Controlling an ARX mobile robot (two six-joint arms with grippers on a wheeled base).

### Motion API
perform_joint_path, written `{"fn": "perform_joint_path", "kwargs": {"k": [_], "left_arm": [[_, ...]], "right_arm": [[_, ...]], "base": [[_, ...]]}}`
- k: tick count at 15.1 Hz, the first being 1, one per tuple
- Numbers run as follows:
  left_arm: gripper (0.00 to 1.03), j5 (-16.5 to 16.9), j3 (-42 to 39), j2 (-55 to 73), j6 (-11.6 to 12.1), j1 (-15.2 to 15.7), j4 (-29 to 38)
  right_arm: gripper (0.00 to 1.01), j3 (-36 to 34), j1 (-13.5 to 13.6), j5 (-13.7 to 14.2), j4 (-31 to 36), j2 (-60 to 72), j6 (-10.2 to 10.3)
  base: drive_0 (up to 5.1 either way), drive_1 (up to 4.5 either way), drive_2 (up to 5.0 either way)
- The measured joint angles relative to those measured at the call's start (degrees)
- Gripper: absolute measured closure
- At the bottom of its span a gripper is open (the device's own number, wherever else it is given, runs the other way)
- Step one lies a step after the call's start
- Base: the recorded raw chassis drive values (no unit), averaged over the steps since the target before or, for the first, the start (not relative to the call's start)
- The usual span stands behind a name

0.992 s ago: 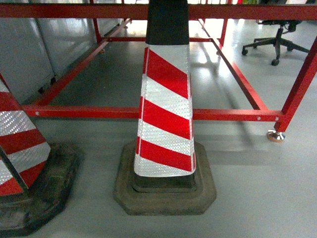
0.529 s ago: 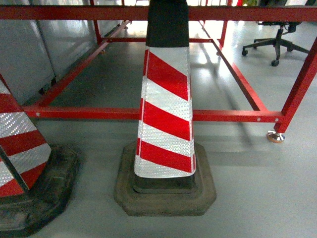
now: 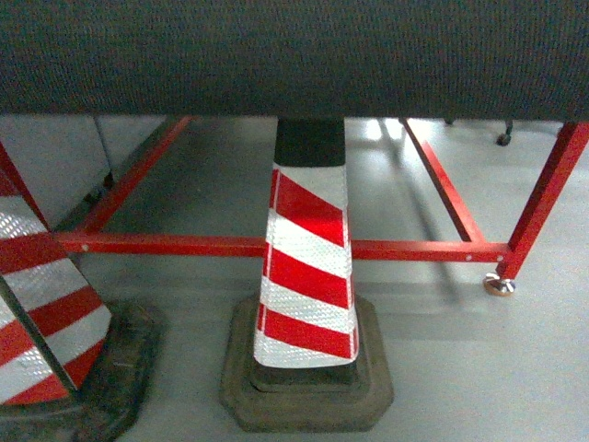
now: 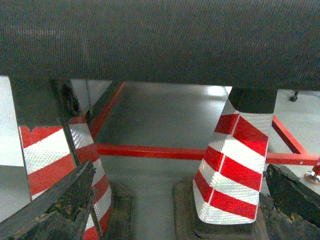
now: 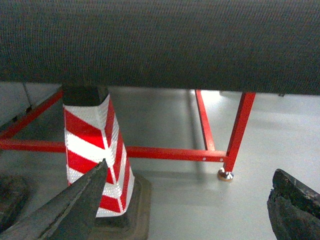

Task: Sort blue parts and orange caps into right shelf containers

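Note:
No blue parts, orange caps or right shelf containers show in any view. My left gripper (image 4: 180, 200) is open in the left wrist view, its dark worn fingers (image 4: 65, 205) wide apart, with nothing between them but grey floor and a striped cone. In the right wrist view my right gripper (image 5: 187, 200) is open too, empty, above bare floor. Neither gripper shows in the head view.
A dark textured slab (image 3: 294, 55) spans the top of every view. Below it stand a red-and-white traffic cone (image 3: 306, 276) on a rubber base, a second cone (image 3: 46, 322) at the left, and a red metal frame (image 3: 414, 250) with a foot (image 3: 499, 285).
The dark slab has come into the top of the head view, hiding the office chair. The cones and red frame sit lower in the frame than before.

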Motion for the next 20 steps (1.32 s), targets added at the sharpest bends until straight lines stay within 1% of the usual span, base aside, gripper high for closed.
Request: {"fn": "perform_joint_path", "kwargs": {"k": [9,20], "left_arm": [[0.05,0.0,0.0,0.0,0.1,0.0,0.0],[0.05,-0.1,0.0,0.0,0.1,0.0,0.3]], "right_arm": [[0.03,0.0,0.0,0.0,0.0,0.0,0.4],[0.03,0.0,0.0,0.0,0.6,0.0,0.4]], "base": [[0.0,0.0,0.0],[0.0,0.0,0.0]]}}
